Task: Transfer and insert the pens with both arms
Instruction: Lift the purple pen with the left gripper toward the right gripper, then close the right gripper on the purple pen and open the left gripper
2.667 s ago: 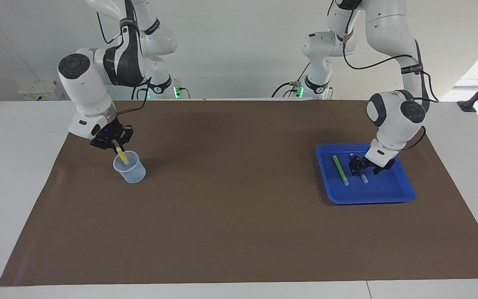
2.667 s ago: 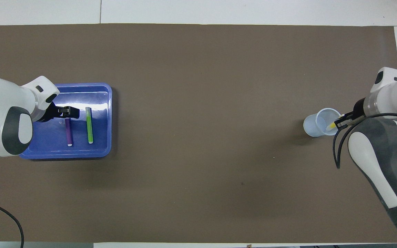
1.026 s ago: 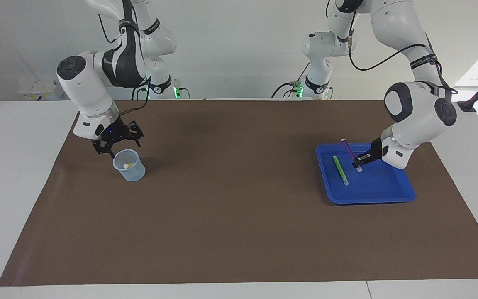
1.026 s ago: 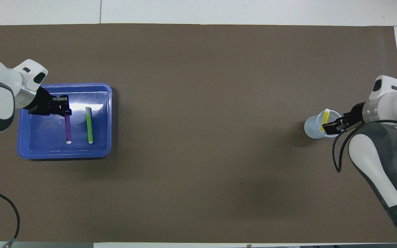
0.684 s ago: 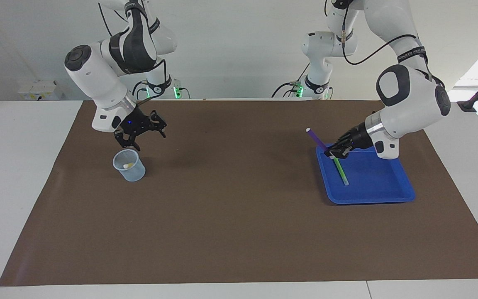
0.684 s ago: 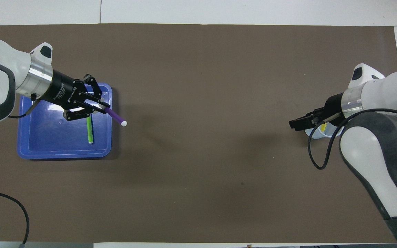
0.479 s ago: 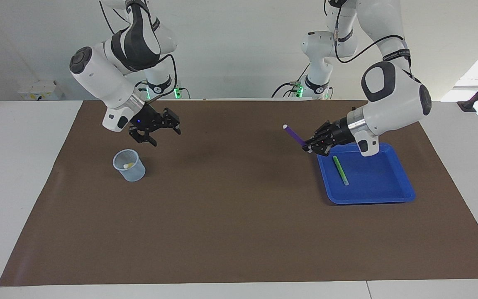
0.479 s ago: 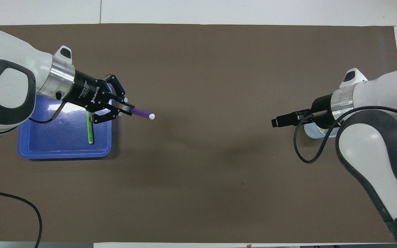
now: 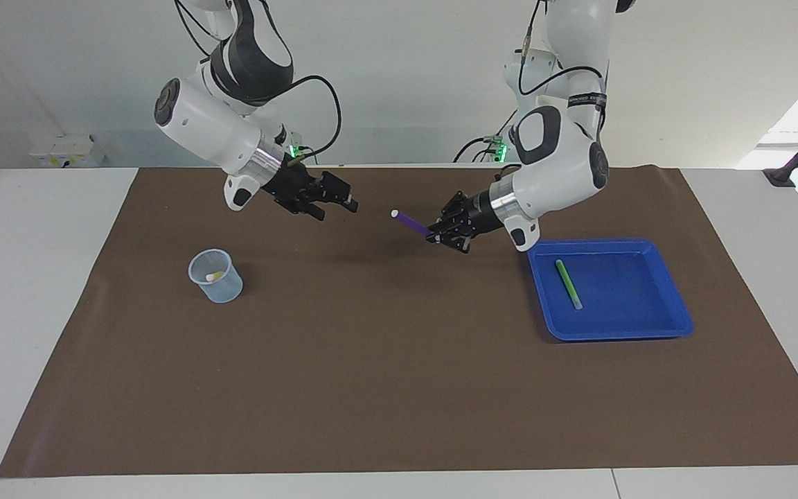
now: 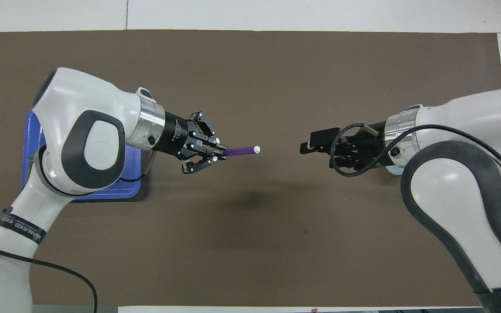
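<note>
My left gripper (image 9: 435,237) (image 10: 222,153) hangs over the middle of the brown mat, shut on one end of the purple pen (image 9: 410,223) (image 10: 240,151). The pen lies nearly level, its whitish tip pointing at my right gripper (image 9: 345,199) (image 10: 305,148). That gripper is open and holds nothing, a short gap away from the pen's tip. The green pen (image 9: 568,283) lies in the blue tray (image 9: 648,327). The yellow pen (image 9: 213,276) rests inside the clear cup (image 9: 217,277). In the overhead view my arms cover the green pen and the cup.
The tray sits toward the left arm's end of the brown mat (image 9: 399,388), the cup toward the right arm's end. Part of the tray (image 10: 111,191) shows under my left arm. A black cable (image 10: 59,269) trails beside the left arm.
The left arm carried the purple pen from over the tray to the mat's middle. The right gripper, open, swung away from the cup toward the pen's tip.
</note>
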Controlling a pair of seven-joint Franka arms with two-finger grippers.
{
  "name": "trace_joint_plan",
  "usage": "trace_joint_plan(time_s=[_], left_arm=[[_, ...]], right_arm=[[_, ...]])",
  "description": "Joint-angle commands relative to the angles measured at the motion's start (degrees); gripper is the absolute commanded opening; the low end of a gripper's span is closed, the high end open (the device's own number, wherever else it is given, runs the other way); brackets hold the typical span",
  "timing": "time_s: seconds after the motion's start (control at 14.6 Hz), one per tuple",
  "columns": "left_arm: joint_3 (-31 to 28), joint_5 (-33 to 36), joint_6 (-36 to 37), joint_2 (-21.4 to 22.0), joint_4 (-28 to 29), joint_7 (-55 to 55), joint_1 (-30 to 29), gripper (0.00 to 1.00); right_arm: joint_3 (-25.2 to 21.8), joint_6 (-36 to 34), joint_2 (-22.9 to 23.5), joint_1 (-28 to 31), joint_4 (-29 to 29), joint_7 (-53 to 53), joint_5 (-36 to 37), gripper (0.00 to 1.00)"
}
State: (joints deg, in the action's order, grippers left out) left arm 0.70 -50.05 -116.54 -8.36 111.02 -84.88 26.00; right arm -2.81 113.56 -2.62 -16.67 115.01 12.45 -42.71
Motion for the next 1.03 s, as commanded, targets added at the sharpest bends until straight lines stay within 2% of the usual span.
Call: trace_joint_plan(time_s=[0.0,0.14,0.48,0.75,0.96], left_arm=[[-0.9,-2.2,-4.2,4.2,5.5,-4.8,2.1,0.0],[-0.9,-4.0,-5.5,4.3,6.5,-6.3,2.8,0.0],[-0.9,-5.5,-6.8,4.7,7.0,-6.5,3.7,0.0],[-0.9,-5.9,-6.9,4.8,7.0,-6.8,3.5,0.0],[-1.0,-5.9,-7.1,4.8,7.0,-6.8,3.4,0.0]], right_arm=[[2.5,1.3,-1.2,0.1,0.0,2.2,-1.3,1.0],[4.9,6.6,-1.3,0.1,1.3,3.4,-1.2,0.99],[6.1,13.4,-0.6,-3.9,2.0,5.2,-1.2,0.79],[6.1,14.9,-0.7,-4.3,3.2,4.6,-1.2,0.55],[6.1,16.2,-0.6,-4.3,3.4,4.7,-1.2,0.46]])
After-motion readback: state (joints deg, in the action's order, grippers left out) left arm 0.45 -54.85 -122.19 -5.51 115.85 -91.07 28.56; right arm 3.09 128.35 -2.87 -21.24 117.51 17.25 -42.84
